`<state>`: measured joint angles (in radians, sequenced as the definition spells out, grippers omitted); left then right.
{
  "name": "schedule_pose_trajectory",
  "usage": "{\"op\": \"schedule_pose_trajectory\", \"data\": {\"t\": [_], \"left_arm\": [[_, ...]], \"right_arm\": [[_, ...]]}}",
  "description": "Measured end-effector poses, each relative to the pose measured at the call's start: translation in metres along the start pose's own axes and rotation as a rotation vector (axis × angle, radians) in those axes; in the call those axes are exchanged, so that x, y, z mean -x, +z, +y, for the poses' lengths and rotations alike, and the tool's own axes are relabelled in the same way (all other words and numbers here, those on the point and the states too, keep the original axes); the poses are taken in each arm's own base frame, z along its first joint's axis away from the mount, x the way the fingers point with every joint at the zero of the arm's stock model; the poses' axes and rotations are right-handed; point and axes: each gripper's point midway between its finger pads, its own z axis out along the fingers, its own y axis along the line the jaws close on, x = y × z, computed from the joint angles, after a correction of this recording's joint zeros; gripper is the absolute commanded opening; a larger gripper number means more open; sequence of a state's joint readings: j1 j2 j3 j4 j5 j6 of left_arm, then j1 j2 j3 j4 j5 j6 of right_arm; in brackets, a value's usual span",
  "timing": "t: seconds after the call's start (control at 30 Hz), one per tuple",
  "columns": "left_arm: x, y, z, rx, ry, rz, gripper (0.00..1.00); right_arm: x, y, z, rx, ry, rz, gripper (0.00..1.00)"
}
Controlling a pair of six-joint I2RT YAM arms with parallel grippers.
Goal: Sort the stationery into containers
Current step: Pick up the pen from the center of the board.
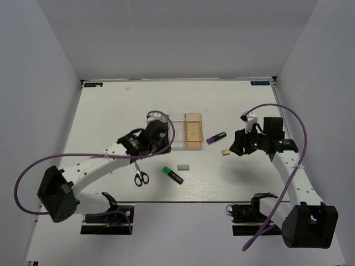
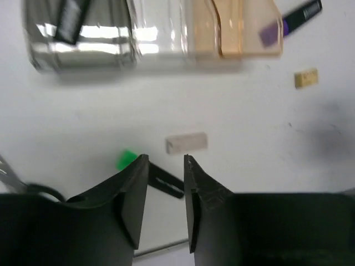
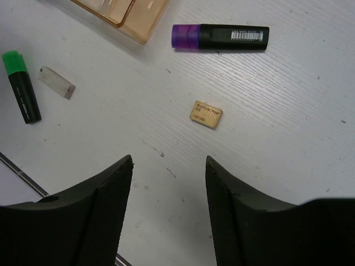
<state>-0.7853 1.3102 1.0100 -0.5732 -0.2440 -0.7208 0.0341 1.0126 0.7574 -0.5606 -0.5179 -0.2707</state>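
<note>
Three containers stand in a row: a smoky grey bin (image 2: 77, 50) with a black pen-like item (image 2: 72, 19) in it, a clear bin (image 1: 177, 133) and an orange bin (image 1: 193, 131). My left gripper (image 2: 166, 160) hovers in front of the bins, open and empty, with the grey eraser (image 2: 186, 142) and the green highlighter (image 2: 126, 159) just beyond its tips. The scissors (image 1: 141, 176) lie near the front. My right gripper (image 3: 169, 160) is open above the table, just short of the tan block (image 3: 206, 114). The purple highlighter (image 3: 222, 37) lies beyond it.
In the top view the left arm (image 1: 100, 163) covers the grey bin. The table's front edge (image 1: 183, 202) runs just in front of the scissors and the green highlighter (image 1: 173, 174). White walls enclose the table on three sides.
</note>
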Motion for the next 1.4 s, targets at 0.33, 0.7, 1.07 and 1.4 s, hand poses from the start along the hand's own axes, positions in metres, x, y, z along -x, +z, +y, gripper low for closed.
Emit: {"op": "schedule_pose_trajectory", "data": {"t": [0.33,0.7,1.07,1.4], "left_arm": [[-0.104,-0.004,-0.001,0.283,-0.290,0.089,0.59],[-0.127,0.033,0.009,0.475,-0.455,0.077,0.56],[-0.138,0.053,0.018,0.542,-0.509,0.110,0.50],[-0.140,0.054,0.015,0.537,-0.526,0.125,0.03]], "right_arm": [[-0.004,0.003,-0.002,-0.004,0.027,0.027,0.60],[-0.005,0.003,-0.004,-0.013,0.038,0.030,0.60],[-0.003,0.000,-0.005,-0.028,0.036,0.022,0.60],[-0.001,-0.003,-0.007,-0.047,0.033,0.011,0.59]]}}
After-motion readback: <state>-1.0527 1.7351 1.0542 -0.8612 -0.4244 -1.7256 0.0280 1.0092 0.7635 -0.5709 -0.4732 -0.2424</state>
